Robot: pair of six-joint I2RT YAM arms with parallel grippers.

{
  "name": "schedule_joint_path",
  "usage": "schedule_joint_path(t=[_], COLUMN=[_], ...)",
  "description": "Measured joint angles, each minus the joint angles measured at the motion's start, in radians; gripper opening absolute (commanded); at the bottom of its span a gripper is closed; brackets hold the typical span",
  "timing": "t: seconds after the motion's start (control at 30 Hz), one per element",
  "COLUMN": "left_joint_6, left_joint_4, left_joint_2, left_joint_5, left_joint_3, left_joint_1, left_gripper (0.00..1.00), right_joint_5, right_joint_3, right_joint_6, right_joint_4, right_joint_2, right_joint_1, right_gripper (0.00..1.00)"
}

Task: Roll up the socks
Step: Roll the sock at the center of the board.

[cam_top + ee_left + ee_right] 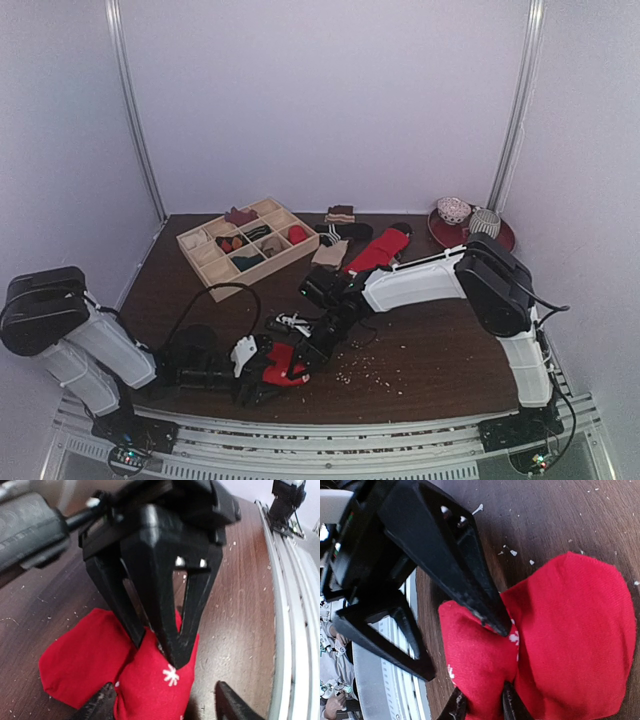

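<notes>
Straddling the red sock [575, 630] near the front edge of the table [430, 350], a bit left of centre, left gripper [169, 704] is open. One finger tip touches the sock's pinched waist and the other finger stands clear of the cloth on the near side. Sock is bunched into two puffy lobes with small white snowflake marks at the fold, lying on the table.

Right gripper [159, 652] comes in from the right and far side, tips pointing down, clamped shut on the fold between the two lobes. Both grippers meet over the same sock, nearly touching.

White crumbs [365, 378] are scattered on the table just right of the sock.

Far side, left to right: wooden divided box [262, 268] with small dark and red items in its compartments, loose socks [372, 252] in a heap at centre, red plate [500, 238] with two patterned balls at the far right corner.
</notes>
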Motion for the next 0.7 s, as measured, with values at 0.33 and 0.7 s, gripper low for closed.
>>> schedule_joint_path(t=[0.33, 0.7], left_joint_6=[0.004, -0.124], left_joint_4=[0.045, -0.017], left_joint_2=[0.103, 0.162], left_joint_5=[0.023, 0.042], left_joint_3=[0.037, 0.142], left_joint_1=[0.003, 0.003], left_gripper=[0.0, 0.0], right_joint_5=[-0.028, 0.087], right_joint_3=[0.0, -0.241], right_joint_6=[0.0, 0.003], right_joint_4=[-0.04, 0.172], right_joint_2=[0.003, -0.17], right_joint_1=[-0.01, -0.02], right_gripper=[0.26, 0.52])
